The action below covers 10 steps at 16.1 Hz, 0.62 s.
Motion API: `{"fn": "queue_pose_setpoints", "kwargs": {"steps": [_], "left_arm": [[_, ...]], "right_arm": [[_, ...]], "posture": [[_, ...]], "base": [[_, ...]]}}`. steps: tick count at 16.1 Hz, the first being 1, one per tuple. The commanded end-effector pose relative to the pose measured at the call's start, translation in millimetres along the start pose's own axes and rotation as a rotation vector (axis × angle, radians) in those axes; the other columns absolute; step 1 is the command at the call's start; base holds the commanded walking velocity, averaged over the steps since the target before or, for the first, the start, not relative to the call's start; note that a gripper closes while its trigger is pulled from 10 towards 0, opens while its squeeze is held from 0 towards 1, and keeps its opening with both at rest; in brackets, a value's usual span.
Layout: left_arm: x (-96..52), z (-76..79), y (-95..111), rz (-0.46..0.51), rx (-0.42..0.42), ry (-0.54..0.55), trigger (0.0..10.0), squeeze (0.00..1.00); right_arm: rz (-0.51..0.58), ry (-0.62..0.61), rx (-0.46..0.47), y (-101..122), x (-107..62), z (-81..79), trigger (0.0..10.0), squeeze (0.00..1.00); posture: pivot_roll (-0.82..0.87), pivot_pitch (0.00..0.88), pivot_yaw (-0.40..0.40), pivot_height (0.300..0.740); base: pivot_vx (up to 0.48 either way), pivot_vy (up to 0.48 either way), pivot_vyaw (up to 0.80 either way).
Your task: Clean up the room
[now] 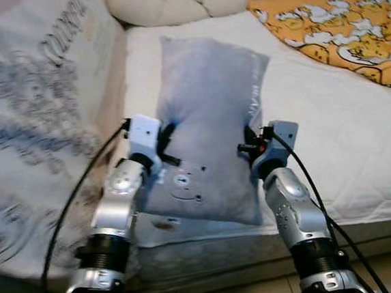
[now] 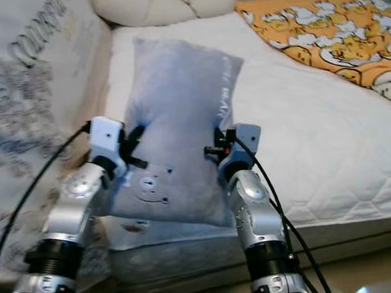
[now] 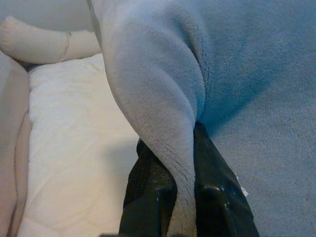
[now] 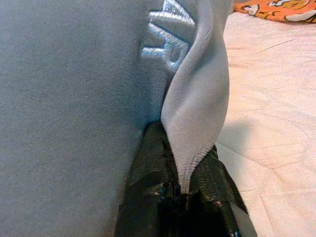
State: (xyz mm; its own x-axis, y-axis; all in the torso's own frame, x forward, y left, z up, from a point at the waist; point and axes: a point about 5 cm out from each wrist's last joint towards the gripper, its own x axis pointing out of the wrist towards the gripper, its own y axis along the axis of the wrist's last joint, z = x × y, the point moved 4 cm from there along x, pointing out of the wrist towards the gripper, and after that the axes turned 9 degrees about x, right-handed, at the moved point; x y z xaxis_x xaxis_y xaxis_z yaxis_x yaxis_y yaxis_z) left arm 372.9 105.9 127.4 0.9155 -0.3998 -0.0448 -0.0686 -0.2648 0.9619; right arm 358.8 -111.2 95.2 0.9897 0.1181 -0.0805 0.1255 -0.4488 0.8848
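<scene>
Both grippers are pinching the soft grey plush pillow (image 1: 209,111): left gripper (image 3: 183,197) and right gripper (image 4: 183,187), fingers clamped on its side seams. It's held up between them above the white quilted bed (image 1: 331,128). Next, probably, carrying it level towards the headboard.

I see the pillow (image 1: 209,111) held up above the mattress (image 1: 331,134), its near end overhanging the front edge. Behind it sits a bolster (image 1: 169,5); a blanket (image 1: 34,99) lies left, a printed duvet (image 1: 339,27) far right.

Soft matt fleece pillow (image 1: 210,118), quilted cloth mattress (image 1: 332,141), glossy black claw fingers (image 3: 148,192)
</scene>
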Motion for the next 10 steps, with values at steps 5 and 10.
{"fn": "queue_pose_setpoints", "kwargs": {"steps": [5,10], "left_arm": [[5.9,-2.2,14.6,0.048,0.016,0.009,10.0,0.00],[5.9,-5.3,13.6,0.045,0.020,0.016,10.0,0.00]], "right_arm": [[0.022,-0.006,-0.008,8.3,1.8,2.3,10.0,0.00],[-0.004,0.072,-0.077,4.4,2.7,-10.1,10.0,0.00]], "posture": [[0.06,0.000,0.028,0.740],[0.07,0.000,0.024,0.740]], "base": [[0.161,0.000,0.00],[0.333,0.000,0.16]]}}
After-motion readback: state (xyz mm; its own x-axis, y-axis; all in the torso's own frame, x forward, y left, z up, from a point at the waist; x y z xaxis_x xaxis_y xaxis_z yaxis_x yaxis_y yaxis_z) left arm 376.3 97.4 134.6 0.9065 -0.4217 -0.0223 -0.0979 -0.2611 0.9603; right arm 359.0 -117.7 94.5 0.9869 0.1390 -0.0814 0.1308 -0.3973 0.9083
